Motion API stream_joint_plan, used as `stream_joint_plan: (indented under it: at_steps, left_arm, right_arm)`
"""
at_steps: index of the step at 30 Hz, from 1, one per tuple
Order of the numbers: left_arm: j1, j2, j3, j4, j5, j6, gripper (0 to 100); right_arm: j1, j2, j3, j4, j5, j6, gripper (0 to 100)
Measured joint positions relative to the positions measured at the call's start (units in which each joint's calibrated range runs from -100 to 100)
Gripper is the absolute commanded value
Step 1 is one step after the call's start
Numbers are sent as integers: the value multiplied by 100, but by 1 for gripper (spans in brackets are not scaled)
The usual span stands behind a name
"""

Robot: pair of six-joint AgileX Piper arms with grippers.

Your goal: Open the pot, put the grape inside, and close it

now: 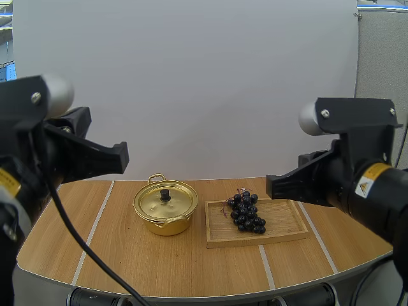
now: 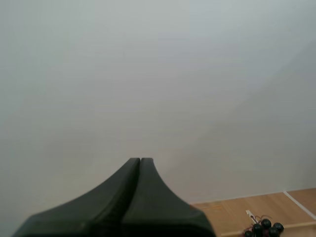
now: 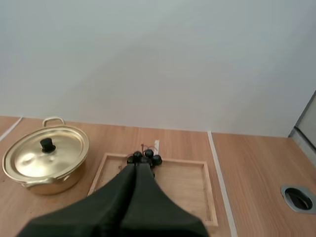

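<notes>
Golden metal pot [image 1: 167, 224], black-knobbed lid [image 1: 153, 203] on, stands on pale wooden table [image 1: 127, 268] beyond left gripper [image 2: 140, 160] and right gripper [image 3: 136, 166], both raised, fingers pressed together, holding nothing; beside pot, dark grape bunch [image 1: 247, 213] lies on shallow wooden tray [image 1: 287, 233]

Glossy golden metal pot [image 1: 165, 207], matt wooden tray [image 1: 280, 224] and table [image 1: 115, 255]

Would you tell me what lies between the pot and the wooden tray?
Nothing lies there: only a narrow strip of bare table separates the pot from the tray, as the high view shows.
</notes>
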State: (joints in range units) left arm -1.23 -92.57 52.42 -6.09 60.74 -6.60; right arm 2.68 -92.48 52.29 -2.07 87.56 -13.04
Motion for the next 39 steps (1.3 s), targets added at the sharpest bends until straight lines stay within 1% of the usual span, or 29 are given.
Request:
stream_joint_plan:
  at_steps: [5, 15, 20, 25, 27, 28, 30, 32, 33, 34, 35, 38, 39]
  left_arm:
    - [0, 875, -345, 0, 679, 58, 0]
    - [0, 2512, -605, 0, 1257, 69, 0]
    - [0, 3009, -605, -9, 1268, 69, 0]
    - [0, 3203, -605, -141, 1213, -32, 0]
    - [0, 3203, -605, -165, 1191, -126, 3]
    - [0, 3203, -605, -165, 1191, -159, 6]
    - [0, 3203, -605, -165, 1176, -187, 15]
    - [0, 3203, -605, -165, 1158, -200, 27]
    - [0, 3203, -605, -165, 1137, -200, 36]
    - [0, 3203, -605, -143, 1141, -200, 46]
    - [0, 3215, -605, -114, 1141, -156, 58]
    - [0, 3273, -605, -14, 1141, 62, 100]
    - [0, 3317, -605, -9, 1183, 167, 100]
  right_arm:
    - [0, 863, -114, 0, 329, 0, 0]
    - [0, 2292, -124, 0, 388, 0, 0]
    - [0, 2533, -124, 0, 185, 0, 0]
    - [0, 2546, -124, -11, 3, 0, 0]
    - [0, 2546, -124, -49, 3, 0, 0]
    - [0, 2546, -124, -62, 3, 0, 7]
    - [0, 2546, -124, -88, 3, 0, 27]
    - [0, 2546, -124, -99, 3, 0, 54]
    - [0, 2546, -124, -111, 3, 0, 70]
    - [0, 2546, -124, -111, 3, 0, 80]
    - [0, 2546, -124, -111, 3, 0, 100]
    - [0, 2546, -124, -123, 3, 39, 100]
    - [0, 2546, -124, -134, 3, 55, 100]
